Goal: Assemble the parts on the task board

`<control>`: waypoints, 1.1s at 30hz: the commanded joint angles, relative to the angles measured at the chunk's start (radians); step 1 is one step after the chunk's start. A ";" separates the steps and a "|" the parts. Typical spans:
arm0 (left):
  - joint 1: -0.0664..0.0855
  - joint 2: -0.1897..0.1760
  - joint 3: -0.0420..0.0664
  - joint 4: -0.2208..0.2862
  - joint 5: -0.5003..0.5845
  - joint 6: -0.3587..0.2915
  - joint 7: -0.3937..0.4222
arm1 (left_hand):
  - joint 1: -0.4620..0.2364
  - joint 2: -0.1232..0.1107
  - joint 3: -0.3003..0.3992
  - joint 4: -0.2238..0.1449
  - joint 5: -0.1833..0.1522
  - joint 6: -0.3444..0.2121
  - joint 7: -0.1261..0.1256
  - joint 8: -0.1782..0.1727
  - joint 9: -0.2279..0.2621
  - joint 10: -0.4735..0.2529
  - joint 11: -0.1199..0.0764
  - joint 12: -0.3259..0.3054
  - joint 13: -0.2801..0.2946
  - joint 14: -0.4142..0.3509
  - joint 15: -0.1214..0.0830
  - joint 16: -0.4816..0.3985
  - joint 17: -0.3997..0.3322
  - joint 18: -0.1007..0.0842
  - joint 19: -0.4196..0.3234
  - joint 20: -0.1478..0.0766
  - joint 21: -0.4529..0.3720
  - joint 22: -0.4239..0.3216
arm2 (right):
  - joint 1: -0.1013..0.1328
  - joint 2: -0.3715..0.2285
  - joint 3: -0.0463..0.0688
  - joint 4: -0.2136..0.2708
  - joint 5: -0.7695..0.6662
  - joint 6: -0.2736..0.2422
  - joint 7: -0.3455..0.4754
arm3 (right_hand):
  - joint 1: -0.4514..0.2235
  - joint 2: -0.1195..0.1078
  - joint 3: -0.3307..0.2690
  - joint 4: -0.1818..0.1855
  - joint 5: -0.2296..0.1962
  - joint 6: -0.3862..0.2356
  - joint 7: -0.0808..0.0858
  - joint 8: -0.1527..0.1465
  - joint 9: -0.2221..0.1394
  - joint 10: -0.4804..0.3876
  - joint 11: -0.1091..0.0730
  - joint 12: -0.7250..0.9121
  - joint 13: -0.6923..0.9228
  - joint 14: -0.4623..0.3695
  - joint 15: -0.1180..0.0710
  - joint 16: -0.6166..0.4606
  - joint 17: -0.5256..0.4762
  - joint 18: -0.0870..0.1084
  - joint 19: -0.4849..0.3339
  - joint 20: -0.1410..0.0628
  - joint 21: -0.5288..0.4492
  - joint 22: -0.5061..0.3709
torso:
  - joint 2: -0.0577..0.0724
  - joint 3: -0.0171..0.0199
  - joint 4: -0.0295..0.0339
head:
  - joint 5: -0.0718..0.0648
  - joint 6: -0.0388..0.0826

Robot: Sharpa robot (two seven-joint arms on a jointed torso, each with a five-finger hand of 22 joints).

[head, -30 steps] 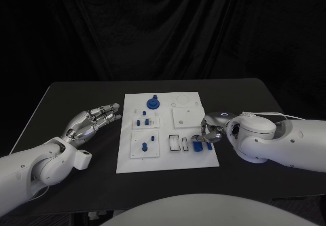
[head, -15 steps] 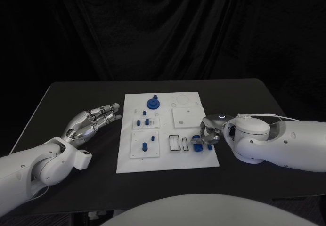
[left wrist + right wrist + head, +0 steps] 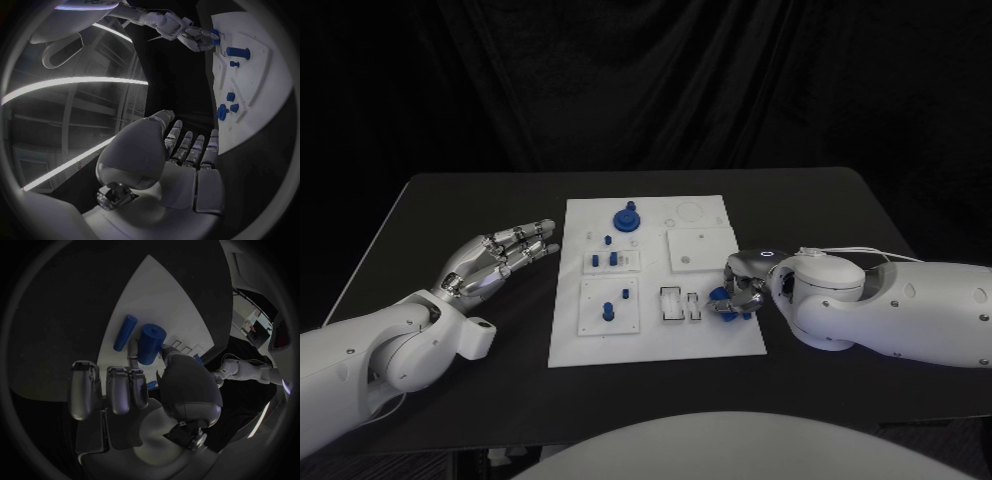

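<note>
At the near right corner of the board: the right robot hand (image 3: 740, 292) is bent over two loose blue parts, a thick cylinder (image 3: 150, 343) and a thin rod (image 3: 125, 332), lying side by side on the white task board (image 3: 661, 345).
Right robot hand's hold: its fingertips are at the cylinder, but I cannot tell whether they grip it or only touch it.
Left robot hand (image 3: 495, 262): open, holding nothing, fingers apart, beside the board's left edge above the black surface (image 3: 473, 200).
Other parts: several blue pieces (image 3: 626, 216) already stand in the board.
Risk: a round cylinder could roll away from a shallow pinch.
Second risk: crowded fingers may knock the rod off the board.
</note>
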 commanded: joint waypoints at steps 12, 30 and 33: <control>-0.004 -0.002 0.001 0.002 0.004 0.015 0.077 | 0.014 -0.001 0.006 0.000 0.004 0.002 0.002 0.005 0.001 -0.001 0.007 -0.001 0.000 0.002 0.006 0.004 0.001 -0.009 0.002 0.001 0.001 -0.001 | -0.014 -0.006 -0.005 -0.006 0.188 -0.171 0.092 | 0.073 -0.003 0.063 -0.055 0.269 0.033 -0.025 0.031 0.064 0.106 -0.016 0.003 0.263 0.090 -0.015 -0.017 0.186 -0.007 0.062 -0.010 -0.007 0.221 | 0.000 -0.0002 0.0011 | 0.009 0.000; -0.006 0.006 0.001 -0.002 0.004 0.015 0.074 | 0.014 -0.001 0.007 -0.001 0.005 0.002 0.003 0.005 0.001 -0.001 0.007 -0.001 0.000 0.003 0.006 0.004 0.001 -0.010 0.003 0.001 0.001 -0.001 | 0.018 0.011 -0.003 0.036 0.404 -0.230 0.161 | -0.057 0.018 0.070 0.034 0.124 0.026 -0.031 0.076 0.167 0.106 -0.022 0.003 0.263 0.086 -0.022 -0.029 0.163 -0.003 0.056 -0.018 -0.023 0.215 | -0.001 -0.0013 0.0033 | 0.012 0.000; -0.006 0.007 0.001 -0.002 0.004 0.016 0.074 | 0.014 -0.001 0.007 -0.001 0.005 0.002 0.003 0.005 0.001 -0.001 0.007 -0.001 0.000 0.003 0.006 0.004 0.001 -0.010 0.003 0.001 0.001 -0.001 | 0.019 0.023 -0.003 0.028 0.407 -0.229 0.163 | -0.062 0.022 0.069 0.037 0.117 0.026 -0.031 0.076 0.170 0.106 -0.022 0.003 0.263 0.085 -0.021 -0.031 0.161 -0.002 0.055 -0.018 -0.025 0.214 | -0.002 -0.0022 0.0046 | 0.015 0.000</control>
